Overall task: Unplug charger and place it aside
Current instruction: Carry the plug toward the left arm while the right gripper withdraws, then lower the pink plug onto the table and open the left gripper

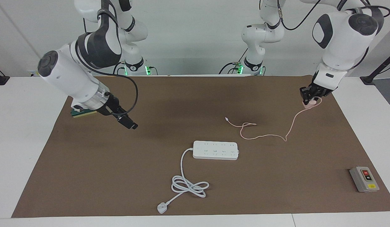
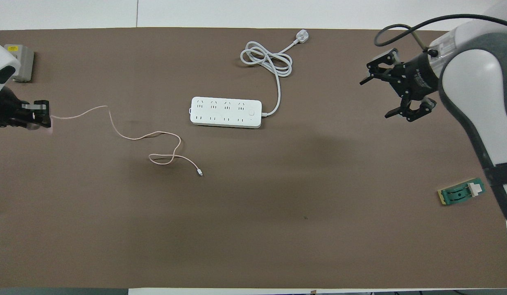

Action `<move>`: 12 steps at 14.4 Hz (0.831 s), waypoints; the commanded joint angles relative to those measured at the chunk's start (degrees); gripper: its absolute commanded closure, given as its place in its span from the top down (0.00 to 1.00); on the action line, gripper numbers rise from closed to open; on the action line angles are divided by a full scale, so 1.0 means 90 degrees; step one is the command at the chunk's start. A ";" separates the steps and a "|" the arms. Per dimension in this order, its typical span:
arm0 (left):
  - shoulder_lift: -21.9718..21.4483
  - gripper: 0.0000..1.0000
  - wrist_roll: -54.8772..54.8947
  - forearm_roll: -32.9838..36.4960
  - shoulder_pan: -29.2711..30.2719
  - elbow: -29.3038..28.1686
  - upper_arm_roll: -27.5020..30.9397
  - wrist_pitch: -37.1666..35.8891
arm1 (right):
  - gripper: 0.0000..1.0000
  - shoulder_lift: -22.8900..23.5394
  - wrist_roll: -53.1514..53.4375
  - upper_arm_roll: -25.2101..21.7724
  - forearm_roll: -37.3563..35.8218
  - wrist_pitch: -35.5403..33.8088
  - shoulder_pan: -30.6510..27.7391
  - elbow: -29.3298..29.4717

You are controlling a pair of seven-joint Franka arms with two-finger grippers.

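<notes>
Facing view — left gripper (image 1: 309, 100) clamps pink cube charger (image 1: 309, 104).

Even, diffuse light from above; no glare. Beneath my raised arms soft, blurred shadows darken the brown mat (image 1: 97, 176); the white table (image 1: 21, 126) stays bright. Both views are sharp, with no visible edge distortion.

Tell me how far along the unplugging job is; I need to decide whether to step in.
Done: the charger is out of the power strip, whose sockets show nothing plugged in. In hand: the left gripper is shut on the charger at the left arm's end of the mat, its pink cable trailing on the mat. Left: setting it down and letting go. The right gripper is moving away, raised off the strip.
</notes>
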 commanded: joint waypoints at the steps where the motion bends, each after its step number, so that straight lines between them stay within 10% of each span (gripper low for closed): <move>1: -0.0231 0.00 0.0580 -0.0080 0.0425 0.0292 -0.0032 -0.0779 | 1.00 -0.0347 -0.0574 0.0065 -0.0461 -0.0211 -0.0186 -0.0237; 12: -0.0760 0.00 0.1348 -0.1102 0.0504 -0.1689 -0.0032 0.0732 | 1.00 -0.1126 -0.3711 0.0027 -0.1439 -0.0620 -0.0255 -0.0509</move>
